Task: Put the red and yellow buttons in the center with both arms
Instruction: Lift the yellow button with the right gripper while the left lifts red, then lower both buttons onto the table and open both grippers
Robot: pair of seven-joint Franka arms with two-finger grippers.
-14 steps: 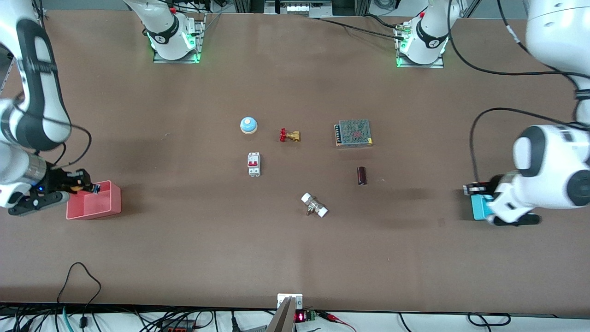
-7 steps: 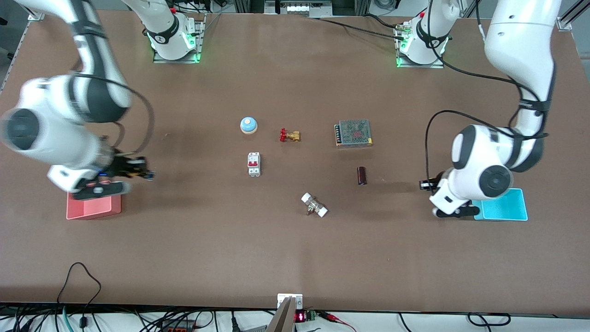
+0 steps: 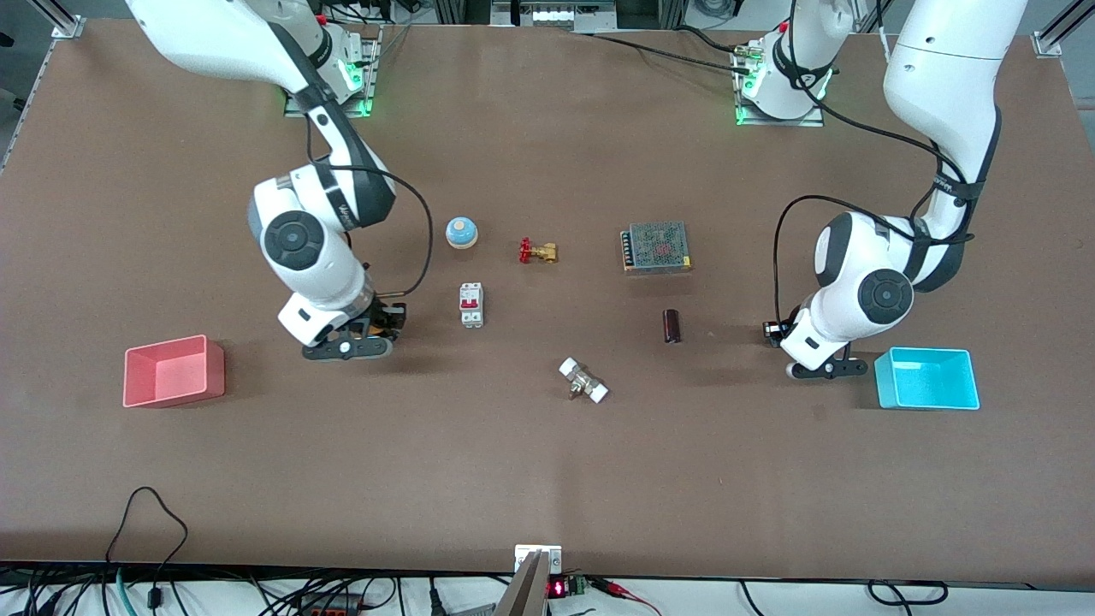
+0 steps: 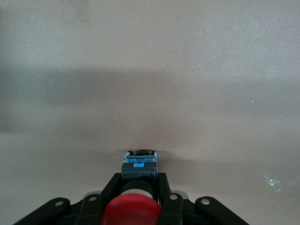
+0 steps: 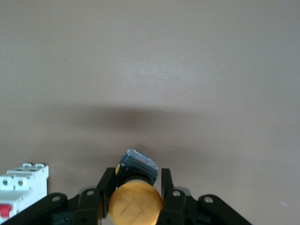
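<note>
My right gripper (image 3: 392,322) is shut on the yellow button (image 5: 136,204), gripping its black body just under the orange-yellow cap. It hangs low over the brown tabletop (image 3: 547,445), beside the circuit breaker (image 3: 471,305). My left gripper (image 3: 773,330) is shut on the red button (image 4: 130,210), with the blue-grey base sticking out past the fingertips. It is low over the tabletop between the dark cylinder (image 3: 672,326) and the cyan tray (image 3: 928,379). In the front view both buttons are mostly hidden by the hands.
A pale-blue bell (image 3: 461,232), a brass valve with a red handle (image 3: 538,251), a metal power supply (image 3: 656,246) and a white-ended fitting (image 3: 583,381) lie around the middle. The pink tray (image 3: 174,370) stands toward the right arm's end. The breaker also shows in the right wrist view (image 5: 18,187).
Both arms have swung in from the trays toward the middle, each carrying its button. The right gripper left the pink tray and the left gripper left the cyan tray.
</note>
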